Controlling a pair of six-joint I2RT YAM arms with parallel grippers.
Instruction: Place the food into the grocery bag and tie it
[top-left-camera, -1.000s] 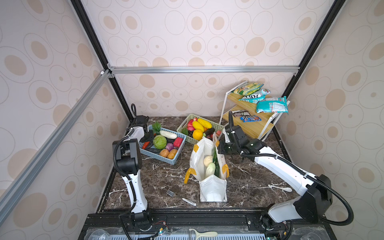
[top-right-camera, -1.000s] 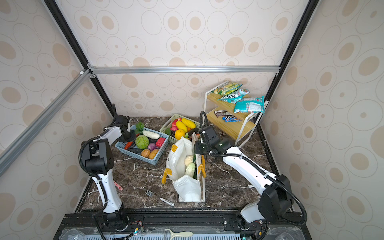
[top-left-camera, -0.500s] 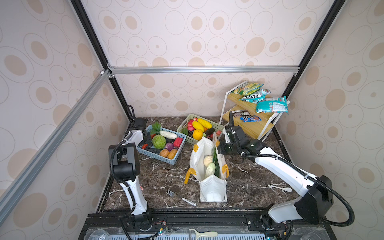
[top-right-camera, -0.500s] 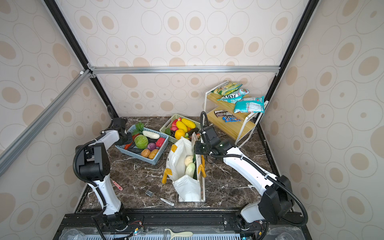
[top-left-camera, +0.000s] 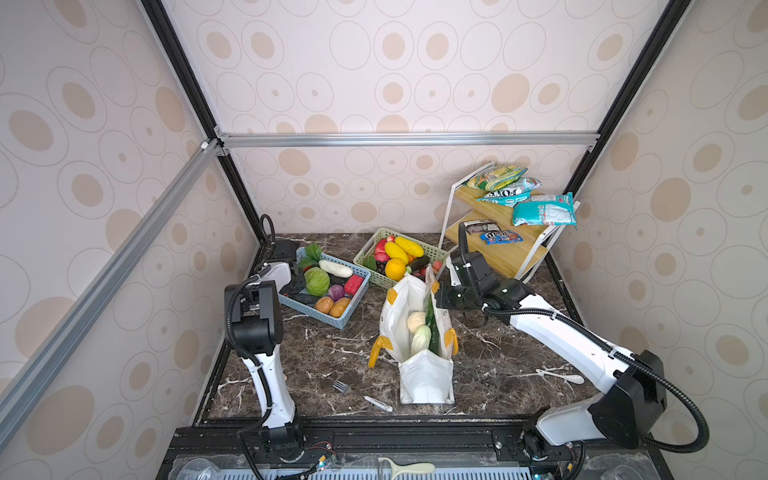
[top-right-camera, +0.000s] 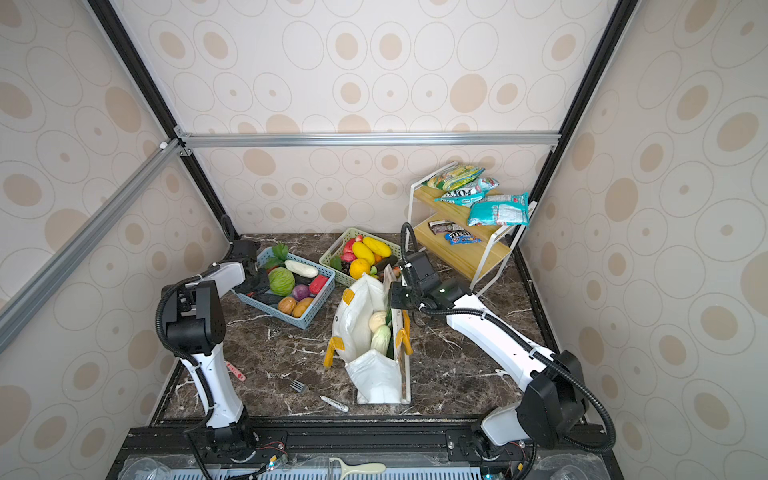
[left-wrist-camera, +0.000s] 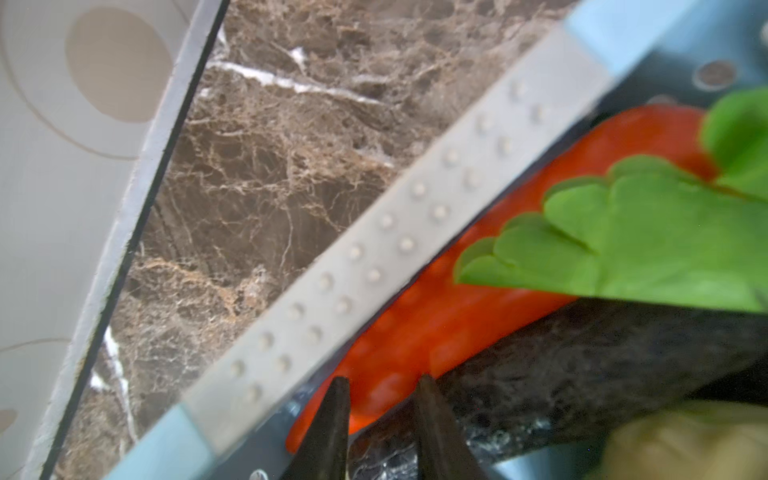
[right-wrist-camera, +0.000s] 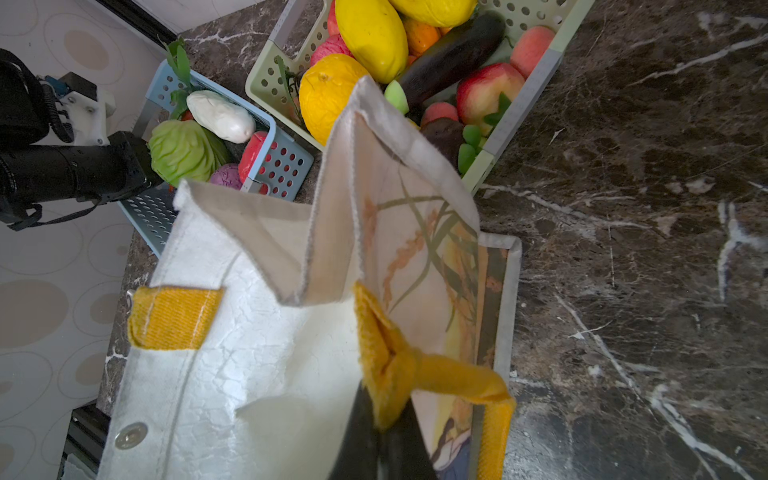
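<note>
The white grocery bag (top-left-camera: 419, 374) stands open mid-table, with a beige ball (top-left-camera: 415, 321), a pale cabbage (top-left-camera: 420, 338) and a dark green cucumber (top-left-camera: 432, 328) inside. My right gripper (right-wrist-camera: 380, 419) is shut on the bag's yellow handle strap (right-wrist-camera: 449, 378) at the far rim, holding that side up. My left gripper (left-wrist-camera: 381, 380) is down inside the blue basket (top-left-camera: 332, 320). Its narrow jaws are parted over the end of the red-orange pepper (left-wrist-camera: 436, 324). A green leaf (left-wrist-camera: 644, 249) lies over the pepper, and a dark mottled vegetable (left-wrist-camera: 582, 361) lies beside it.
A green basket (top-left-camera: 436, 253) of fruit stands behind the bag. A wooden shelf rack (top-left-camera: 511, 253) with snack packets (top-left-camera: 544, 210) fills the back right corner. A fork (top-left-camera: 343, 386) and a white spoon (top-left-camera: 561, 376) lie on the marble. The left wall is close to the blue basket.
My left arm's elbow has swung out to the left and back, and its jaws have narrowed slightly in the blue basket. The right arm and the bag have not moved.
</note>
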